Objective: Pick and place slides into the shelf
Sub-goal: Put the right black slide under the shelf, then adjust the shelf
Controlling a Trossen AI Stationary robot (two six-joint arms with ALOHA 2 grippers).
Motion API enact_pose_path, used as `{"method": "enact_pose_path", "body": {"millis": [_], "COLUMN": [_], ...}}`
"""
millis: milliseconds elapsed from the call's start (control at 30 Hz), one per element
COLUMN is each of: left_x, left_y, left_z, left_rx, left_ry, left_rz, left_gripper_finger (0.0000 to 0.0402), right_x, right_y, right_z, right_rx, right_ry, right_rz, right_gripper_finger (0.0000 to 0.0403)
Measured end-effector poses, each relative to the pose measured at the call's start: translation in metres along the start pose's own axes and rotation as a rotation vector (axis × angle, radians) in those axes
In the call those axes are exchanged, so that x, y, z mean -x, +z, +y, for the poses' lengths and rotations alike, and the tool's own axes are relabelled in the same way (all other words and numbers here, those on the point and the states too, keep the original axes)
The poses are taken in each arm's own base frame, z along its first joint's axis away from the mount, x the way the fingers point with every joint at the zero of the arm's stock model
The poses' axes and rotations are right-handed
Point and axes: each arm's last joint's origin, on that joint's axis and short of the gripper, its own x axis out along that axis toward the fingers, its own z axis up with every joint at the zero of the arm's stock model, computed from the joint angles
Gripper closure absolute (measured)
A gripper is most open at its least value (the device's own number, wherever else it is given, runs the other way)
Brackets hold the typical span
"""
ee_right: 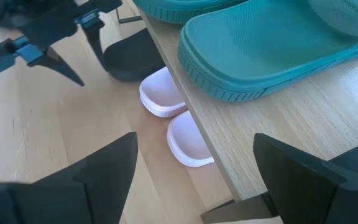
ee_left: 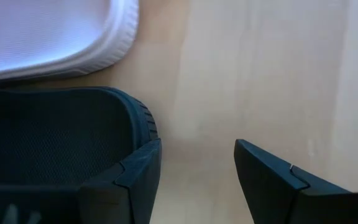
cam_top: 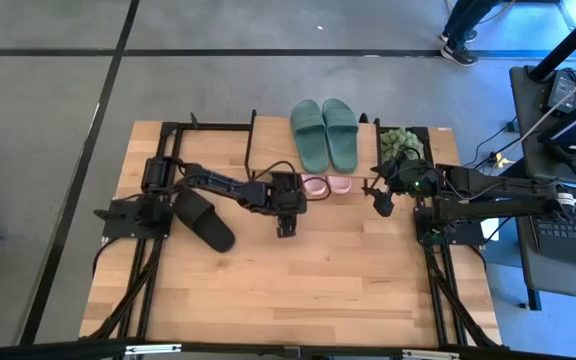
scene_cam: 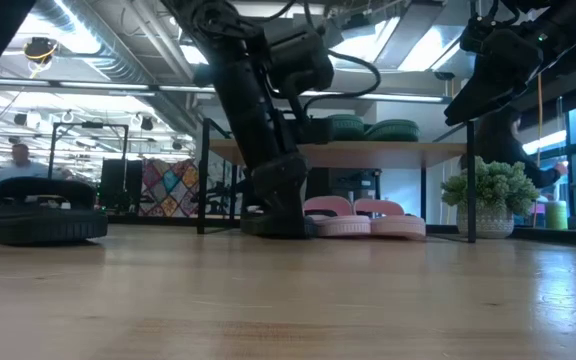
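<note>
High view: left gripper (cam_top: 285, 222), jaws apart, releases a black slide (ee_left: 55, 140) under the shelf (cam_top: 268, 150) beside the pink pair (cam_top: 326, 185). Withdraw straight back, avoiding its heel. Right gripper (cam_top: 381, 203) waits, spread, near the shelf's right end.

Green slides (cam_top: 324, 132): solid dark green, ribbed sole edge. Pink slides (cam_top: 326, 185): pale pink, plain. Black slide (cam_top: 204, 220): solid black; second black slide (ee_right: 132, 59): solid black, fine textured footbed. Shelf (ee_right: 272, 130): light wood grain top, black legs. Table (cam_top: 298, 290): light wood planks. Arms: black. Plant (scene_cam: 488, 187): green leaves, pale pot.
</note>
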Motion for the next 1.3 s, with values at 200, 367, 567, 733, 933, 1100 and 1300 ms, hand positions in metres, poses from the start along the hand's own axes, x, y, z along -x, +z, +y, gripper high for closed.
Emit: {"method": "enact_pose_path", "body": {"millis": [200, 367, 567, 733, 933, 1100, 1300], "left_x": [-0.003, -0.002, 0.018, 0.048, 0.104, 0.151, 0.173], "left_y": [0.000, 0.001, 0.003, 0.010, 0.016, -0.001, -0.055], "left_z": [0.010, 0.009, -0.005, -0.013, 0.001, 0.019, 0.036], "left_rx": [0.007, 0.003, -0.027, -0.052, -0.092, -0.066, 0.078], "left_ry": [0.015, 0.010, -0.108, -0.254, -0.375, -0.338, -0.151], "left_rz": [0.005, 0.003, -0.011, -0.086, -0.233, -0.496, -0.711], "left_gripper_finger": [0.0206, 0.0206, 0.0206, 0.0206, 0.0206, 0.0206, 0.0206], "right_x": [0.000, 0.000, 0.002, 0.008, 0.021, 0.030, 0.039], "right_y": [0.000, 0.000, 0.003, 0.014, 0.023, 0.023, 0.029], "right_z": [0.000, 0.000, 0.002, 0.006, 0.006, 0.003, -0.006], "right_rx": [0.000, 0.000, -0.002, 0.028, 0.064, 0.084, 0.053], "right_ry": [0.000, 0.001, 0.069, 0.232, 0.311, 0.306, 0.071], "right_rz": [0.000, -0.003, -0.038, -0.163, -0.305, -0.347, -0.387], "right_gripper_finger": [0.0083, 0.0083, 0.0083, 0.0083, 0.0083, 0.0083, 0.0083]}}
